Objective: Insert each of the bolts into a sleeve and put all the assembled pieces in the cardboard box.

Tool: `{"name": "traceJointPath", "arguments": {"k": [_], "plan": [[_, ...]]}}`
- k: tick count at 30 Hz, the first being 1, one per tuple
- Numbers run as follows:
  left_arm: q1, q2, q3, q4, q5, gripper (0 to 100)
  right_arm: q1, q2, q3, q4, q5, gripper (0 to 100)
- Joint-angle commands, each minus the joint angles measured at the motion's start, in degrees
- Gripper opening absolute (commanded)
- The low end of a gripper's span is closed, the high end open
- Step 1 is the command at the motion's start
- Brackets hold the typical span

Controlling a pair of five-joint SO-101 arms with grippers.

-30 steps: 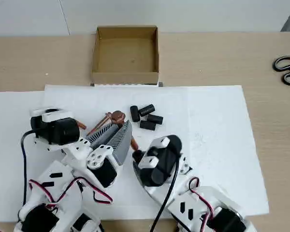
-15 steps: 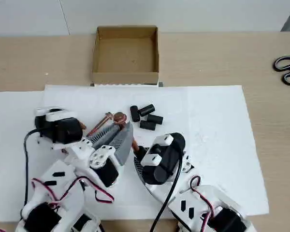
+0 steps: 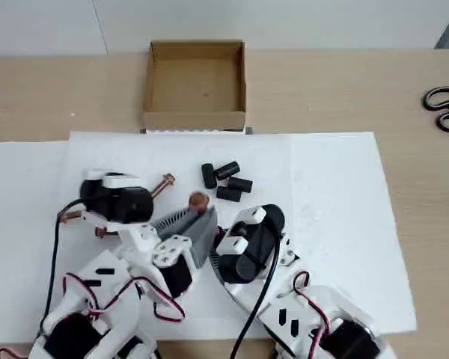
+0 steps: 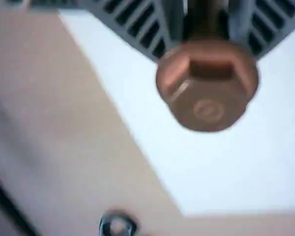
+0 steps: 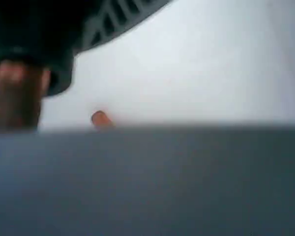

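Note:
My left gripper, grey and ribbed, is shut on a copper bolt whose hex head sticks out past the fingertips, over the white paper. Just beyond it lie several black sleeves in a loose cluster. My right gripper sits close beside the left one, mostly hidden under its own motor. In the right wrist view a black sleeve with a copper shaft poking out is very near. Another loose bolt lies by the left arm. The cardboard box stands open farther back.
More copper bolts lie on the paper behind the left arm's motor. A white paper sheet covers the table's middle. Black scissors rest at the far right edge.
The left arm swung right and slightly nearer with the bolt, carrying it away from the other bolts toward the right gripper. The right arm barely shifted.

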Motion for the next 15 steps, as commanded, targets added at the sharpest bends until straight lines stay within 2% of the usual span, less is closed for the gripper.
{"name": "traceJointPath", "arguments": {"k": [1, 6, 9, 12, 15], "plan": [[0.00, -0.26, -3.38, 7.38, 0.09, 0, 0.75, -0.66, -2.46, -1.63, 0.62, 0.3], [0.00, -0.26, -3.74, 13.54, 0.09, 0, 0.75, -0.22, -4.13, -1.71, 0.70, 0.3], [0.18, -0.18, -3.56, 14.42, -0.09, 0, 0.75, -0.22, -4.13, -1.71, 0.70, 0.3], [3.69, 0.00, -2.42, 15.30, -0.26, 0, 0.75, -0.22, -4.13, -3.38, 0.70, 0.3], [6.59, -0.26, -0.13, 14.24, -3.78, 0, 0.84, -0.22, -4.13, -4.62, 0.70, 0.3]]}}
